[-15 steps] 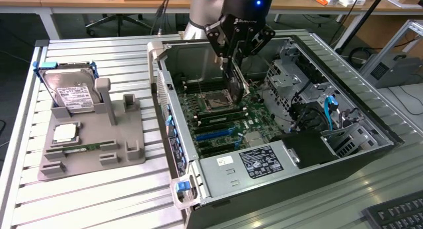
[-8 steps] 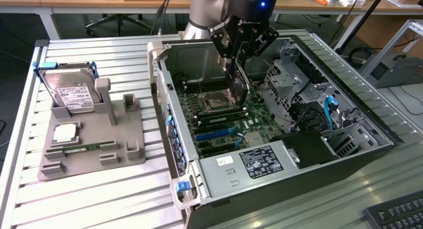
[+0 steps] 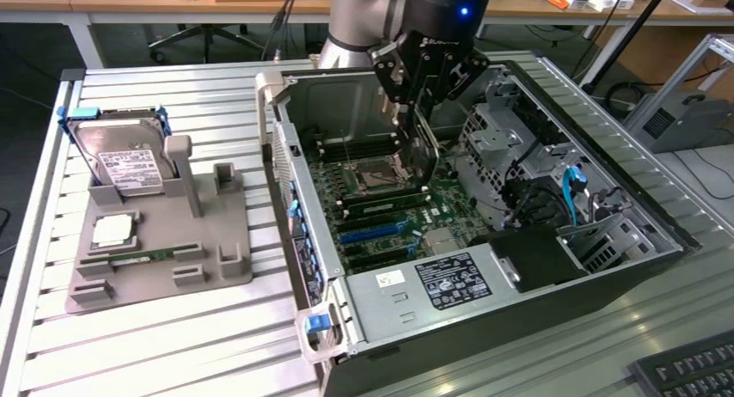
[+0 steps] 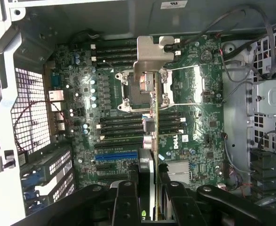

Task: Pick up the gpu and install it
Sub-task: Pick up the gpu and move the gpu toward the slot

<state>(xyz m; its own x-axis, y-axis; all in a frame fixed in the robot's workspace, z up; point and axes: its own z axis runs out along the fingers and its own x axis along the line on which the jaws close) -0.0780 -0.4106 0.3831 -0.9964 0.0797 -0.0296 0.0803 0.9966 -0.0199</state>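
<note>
- Gripper is down inside the open computer case, jaws clamped on the gpu
- The gpu hangs edge-on below the fingers, well apart from the grey holder tray on the exterior view's left
- Wrist view: the card shows as a thin green line running from the gripper out to its silver bracket, crossing the black memory slots and the CPU socket
- Lower end looks just above the motherboard; contact is hard to judge
- Blue slot lies nearer the power supply, apart from the card
- Hard drive stands upright in the tray; RAM stick lies flat near its front
</note>
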